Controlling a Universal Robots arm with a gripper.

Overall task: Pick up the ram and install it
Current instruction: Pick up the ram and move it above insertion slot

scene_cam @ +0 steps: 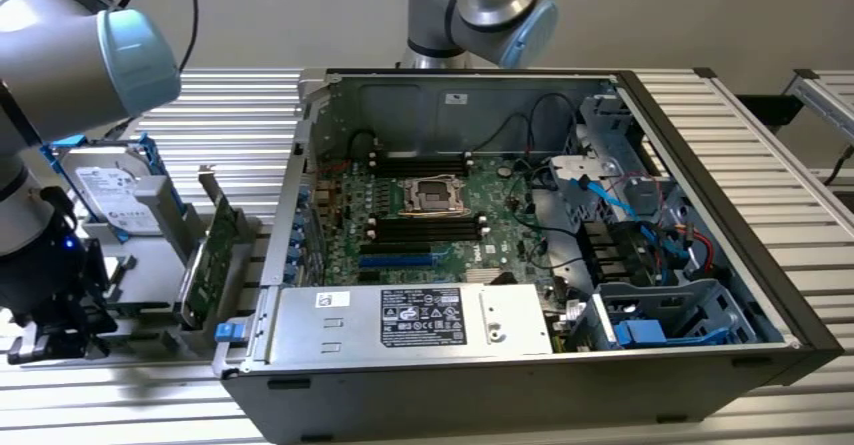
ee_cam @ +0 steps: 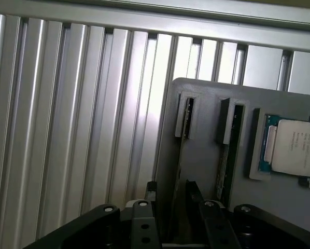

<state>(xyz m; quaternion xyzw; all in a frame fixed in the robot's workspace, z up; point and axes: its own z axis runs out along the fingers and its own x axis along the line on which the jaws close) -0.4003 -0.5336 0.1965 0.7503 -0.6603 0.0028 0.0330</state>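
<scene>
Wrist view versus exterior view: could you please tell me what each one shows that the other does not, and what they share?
The wrist view gives the close detail: the ram standing edge-on in a slot of the grey holder, a second stick beside it, and a processor lying in a recess. The exterior view gives the open computer case, its motherboard, the hard drive and the green expansion card. Both share the ribbed aluminium table, the grey holder and the tool, which is nearest the ram.
</scene>
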